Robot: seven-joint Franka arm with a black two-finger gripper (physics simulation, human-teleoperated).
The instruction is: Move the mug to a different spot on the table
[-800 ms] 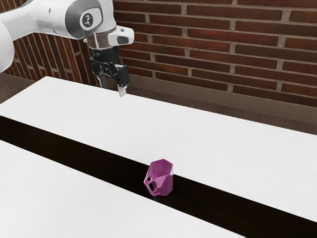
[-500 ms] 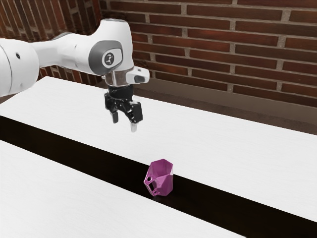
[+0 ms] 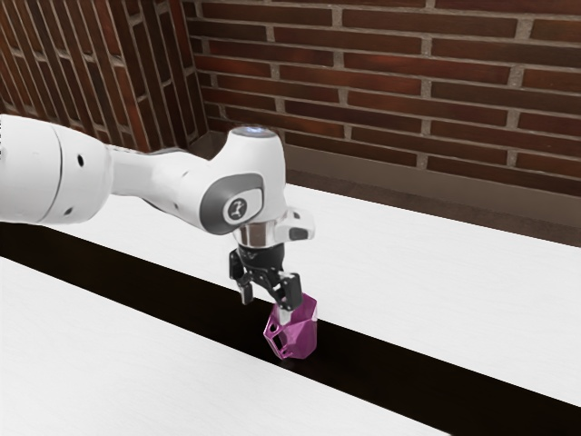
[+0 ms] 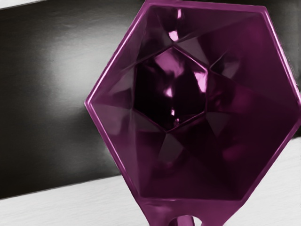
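Mug (image 3: 292, 336) (image 4: 188, 108): glossy purple, faceted, hexagonal rim

Even, bright light, with a pale sheen on the black stripe (image 4: 51, 70) and small glints inside the mug (image 4: 244, 117).

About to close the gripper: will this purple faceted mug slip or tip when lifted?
The purple mug looks rigid, so it likely won't flex. Its flat facets may give the gripper steadier contact than a round wall. The handle on one side could tilt it slightly if gripped loosely.
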